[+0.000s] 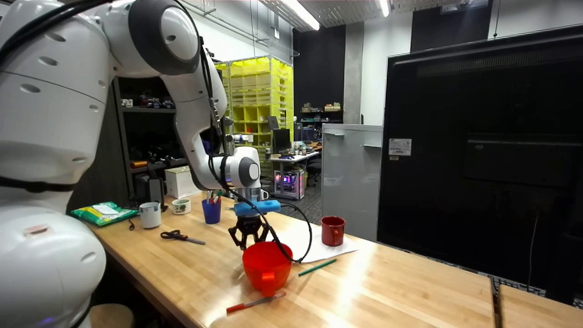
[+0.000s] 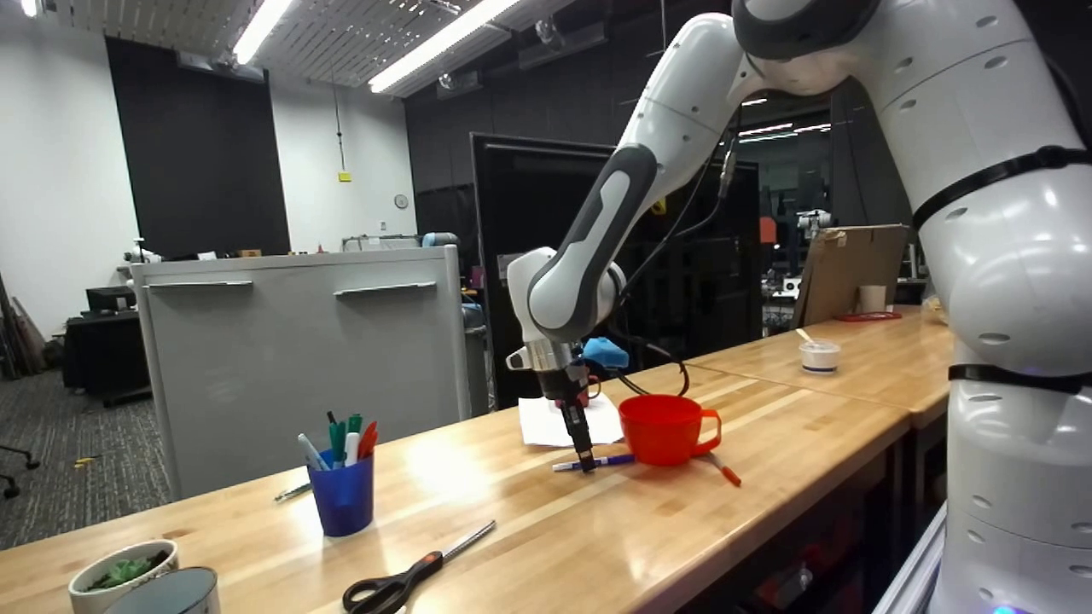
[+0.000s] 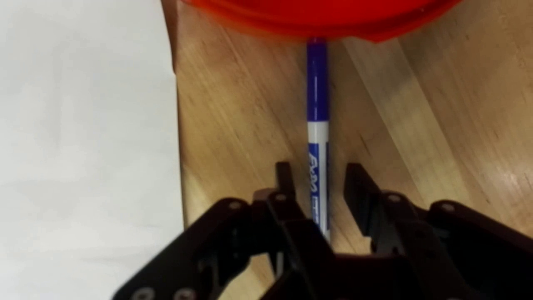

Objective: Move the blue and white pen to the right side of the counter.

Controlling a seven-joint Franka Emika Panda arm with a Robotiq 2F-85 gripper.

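The wrist view crops the red bowl [image 3: 327, 16], probably covering the pen's [image 3: 318, 133] end.

The counter [image 1: 410, 282] bears three loose pens — one blue and white pen [image 3: 318, 133], one red pen [image 1: 257, 302], one silvery pen [image 2: 293, 492] — plus one green stick [image 1: 317, 267], one red bowl [image 2: 661, 431], two mugs [image 1: 333, 231], one blue cup [image 2: 344, 499] of pens [image 2: 351, 448] too crowded to count, one potted plant [image 1: 181, 207], one pair of scissors [image 2: 426, 563], one paper sheet [image 3: 87, 146] and one green packet [image 1: 104, 213].

dark red mug [image 1: 333, 230] on white paper [image 3: 87, 150]; red bowl [image 2: 661, 433]; scissors [image 2: 432, 561] near blue cup [image 2: 343, 499]
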